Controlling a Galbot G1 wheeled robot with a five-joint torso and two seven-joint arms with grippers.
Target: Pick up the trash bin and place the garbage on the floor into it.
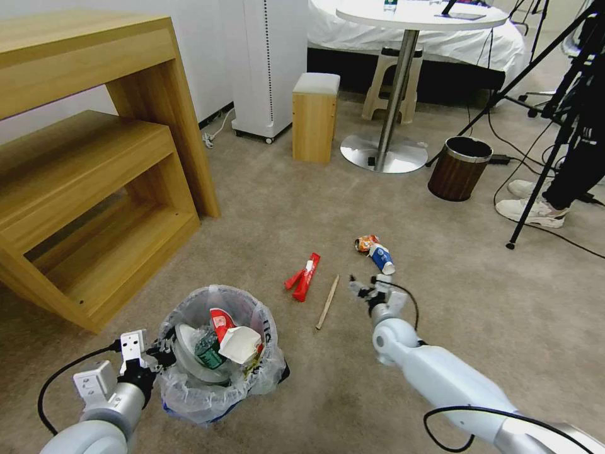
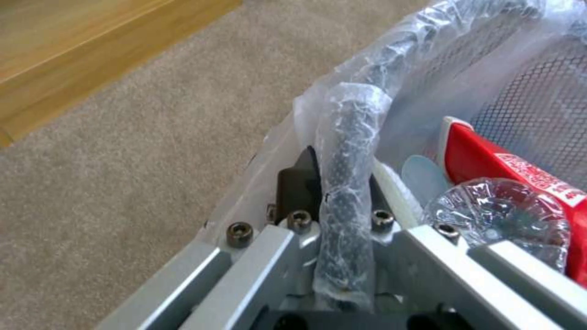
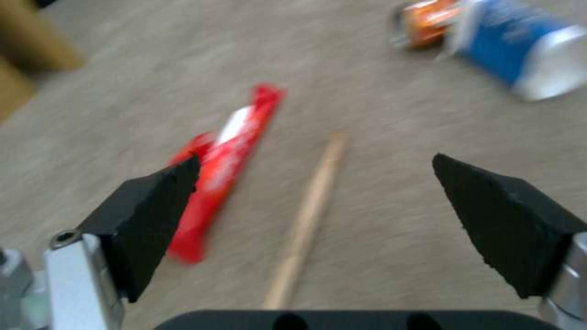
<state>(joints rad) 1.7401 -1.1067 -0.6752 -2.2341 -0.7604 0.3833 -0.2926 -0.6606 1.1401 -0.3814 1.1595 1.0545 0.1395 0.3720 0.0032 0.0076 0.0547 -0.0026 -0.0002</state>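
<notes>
— Four bits of garbage left on the floor [image 1: 441, 302]: one red packet [image 1: 305, 276], one wooden stick [image 1: 328, 301], one crumpled orange can [image 1: 365, 243], one blue-white paper cup [image 1: 382, 258] touching that can.

— And the trash bin [image 1: 217, 353]?

— One of two, low at the robot's left, pinched at the bag-wrapped rim by the left tool [image 2: 342, 192]. Already holding a red-white cup, a clear bottle, white pieces. Probably light, yet the crinkly liner looks slippery, so best kept gripped on the hard rim.

— Right tool [image 3: 315, 192]?

— Spread wide, hovering over the stick, packet just beside.

— Handling?

— Stick: likely stiff, thin, light; best taken near the middle, across its length. Packet: soft, flat, apt to slide. Cup: easily crushed, better held at the wall.
</notes>
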